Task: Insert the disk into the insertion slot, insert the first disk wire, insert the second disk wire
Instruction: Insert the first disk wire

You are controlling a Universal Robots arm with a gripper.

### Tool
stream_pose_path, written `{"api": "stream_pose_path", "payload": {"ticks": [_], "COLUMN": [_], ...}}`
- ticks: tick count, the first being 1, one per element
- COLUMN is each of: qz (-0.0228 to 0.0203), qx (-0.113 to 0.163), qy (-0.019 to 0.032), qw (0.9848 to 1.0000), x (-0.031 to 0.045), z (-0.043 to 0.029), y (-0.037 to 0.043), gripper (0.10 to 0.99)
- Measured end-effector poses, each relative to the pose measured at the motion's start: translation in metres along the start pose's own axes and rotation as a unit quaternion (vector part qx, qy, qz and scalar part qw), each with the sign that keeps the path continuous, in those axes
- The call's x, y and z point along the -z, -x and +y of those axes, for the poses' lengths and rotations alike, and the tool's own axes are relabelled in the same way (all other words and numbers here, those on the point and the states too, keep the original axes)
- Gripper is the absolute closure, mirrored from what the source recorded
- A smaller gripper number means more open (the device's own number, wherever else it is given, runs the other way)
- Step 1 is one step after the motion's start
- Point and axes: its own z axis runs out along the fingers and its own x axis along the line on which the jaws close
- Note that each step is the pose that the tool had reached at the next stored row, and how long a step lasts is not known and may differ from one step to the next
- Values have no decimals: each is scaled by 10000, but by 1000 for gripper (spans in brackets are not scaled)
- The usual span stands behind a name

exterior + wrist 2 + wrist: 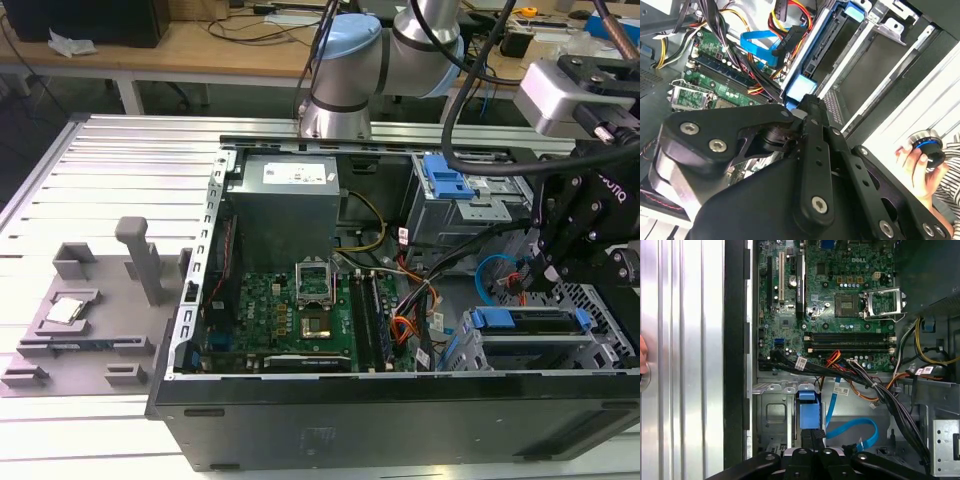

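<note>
Gripper: the gripper hung inside the open computer case at the exterior view's right, above the drive bays.
Fingers: in both wrist views the two black fingers stood drawn together with nothing seen between them, and their tip lay right at the blue end of the disk's carrier (touching or just short of it, I could not tell).
Disk: the disk stood on edge in its bright blue carrier inside the insertion slot, the perforated grey cage at the exterior view's lower right. The carrier's blue end tab showed in the first wrist view.
First disk wire: the first disk wire, a red and orange bundle, ran loose between the motherboard and the bay, apart from the fingers.
Second disk wire: the second disk wire curved in a light-blue loop just beside the fingers, and it showed near the gripper in the exterior view. I could not tell whether its dark plug was seated.
Bystander: a person's hand outside the case held a round dark knob.
</note>
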Motion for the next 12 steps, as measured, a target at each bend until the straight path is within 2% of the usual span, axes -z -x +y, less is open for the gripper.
{"api": "stream_pose_path", "payload": {"ticks": [1,5,7,10,12], "qz": [2,3,4,5,4], "qx": [0,0,0,0,0], "qy": [3,6,7,10,13], "qw": [10000,10000,10000,10000,10000], "x": [-35,-48,-56,-69,-91], "z": [-83,-209,-307,-368,-385], "y": [23,136,236,307,316], "gripper": [980,980,980,980,980]}}
